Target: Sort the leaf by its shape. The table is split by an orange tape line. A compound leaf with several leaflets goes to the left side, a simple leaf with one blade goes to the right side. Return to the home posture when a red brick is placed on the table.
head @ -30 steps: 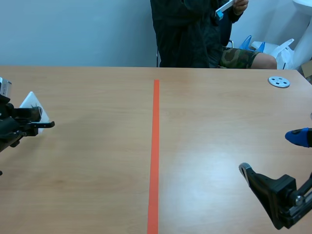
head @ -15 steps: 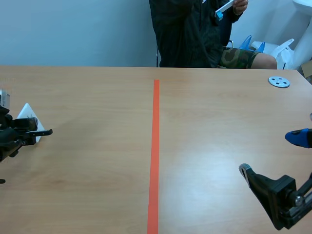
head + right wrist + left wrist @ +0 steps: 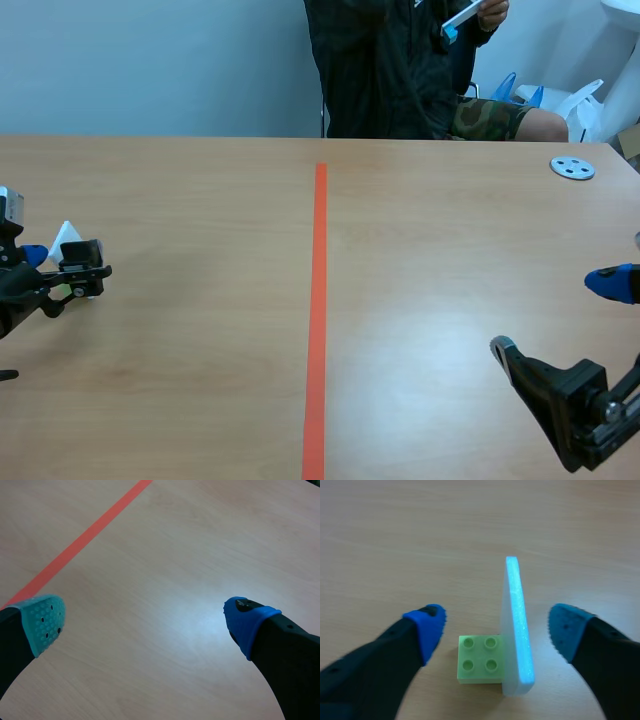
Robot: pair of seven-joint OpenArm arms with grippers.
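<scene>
Here, left gripper [image 3: 500, 627] released, white card [image 3: 516, 625] upright against green brick [image 3: 479, 666] between its fingers [image 3: 427, 627], touching neither, right gripper [image 3: 146, 622] also spread.

Scene view looks across the table [image 3: 200, 330]; wrist views close, downward; right shares the tape line [image 3: 319, 300].

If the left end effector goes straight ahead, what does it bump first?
Likely the green brick holding the upright white card, sitting between the open fingers of the left end effector.
</scene>
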